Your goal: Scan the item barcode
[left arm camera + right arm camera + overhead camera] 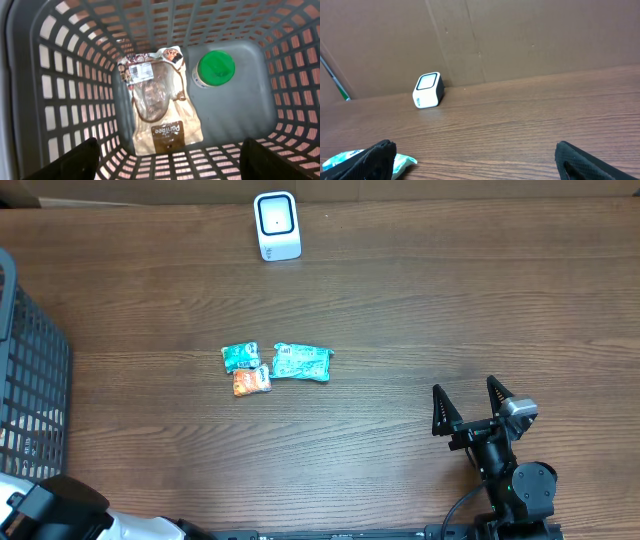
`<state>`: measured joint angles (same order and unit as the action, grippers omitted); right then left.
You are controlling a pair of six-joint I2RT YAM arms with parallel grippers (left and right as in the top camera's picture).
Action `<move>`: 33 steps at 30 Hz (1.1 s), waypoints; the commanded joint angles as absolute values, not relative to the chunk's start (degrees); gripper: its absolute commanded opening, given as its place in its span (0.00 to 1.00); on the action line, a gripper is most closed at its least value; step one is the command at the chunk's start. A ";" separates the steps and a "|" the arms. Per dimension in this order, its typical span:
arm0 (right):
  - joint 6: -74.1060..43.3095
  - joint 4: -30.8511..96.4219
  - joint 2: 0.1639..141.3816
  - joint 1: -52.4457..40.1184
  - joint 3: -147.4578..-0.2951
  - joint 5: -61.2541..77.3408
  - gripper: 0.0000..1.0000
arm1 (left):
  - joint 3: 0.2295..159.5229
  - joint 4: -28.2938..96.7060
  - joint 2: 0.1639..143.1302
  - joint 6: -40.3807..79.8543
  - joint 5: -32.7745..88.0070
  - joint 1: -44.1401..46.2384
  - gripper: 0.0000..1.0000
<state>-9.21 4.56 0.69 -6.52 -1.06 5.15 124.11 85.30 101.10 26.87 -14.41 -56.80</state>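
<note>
The white barcode scanner (277, 225) stands upright at the table's far edge, and it also shows in the right wrist view as the scanner (428, 90). My left gripper (170, 150) hangs open above the inside of a grey plastic basket (75, 75), holding nothing. On the basket floor lie a clear and brown packet (157, 100) with a label and a jar with a green lid (215, 69). My right gripper (465, 387) rests open and empty near the front right of the table. Three small snack packets, two teal (301, 362) (240, 356) and one orange (251, 382), lie mid-table.
The basket (30, 390) takes up the table's left edge, with the left arm's base (50, 510) at the front left corner. A brown cardboard wall (520, 40) stands behind the scanner. A teal packet (350, 159) shows beside my right gripper's left finger.
</note>
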 commanded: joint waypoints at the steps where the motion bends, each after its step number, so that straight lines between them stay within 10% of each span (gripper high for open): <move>1: -9.10 4.34 0.16 -6.83 -0.47 5.19 1.00 | 124.09 85.56 103.66 21.37 -13.61 -57.06 0.69; 33: -9.10 4.36 0.16 -6.83 -0.47 5.19 1.00 | 97.01 76.12 107.92 15.79 -1.87 -57.04 0.63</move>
<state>-9.19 4.56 0.69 -6.52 -1.06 5.15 100.49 77.69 107.81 17.12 -2.92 -56.77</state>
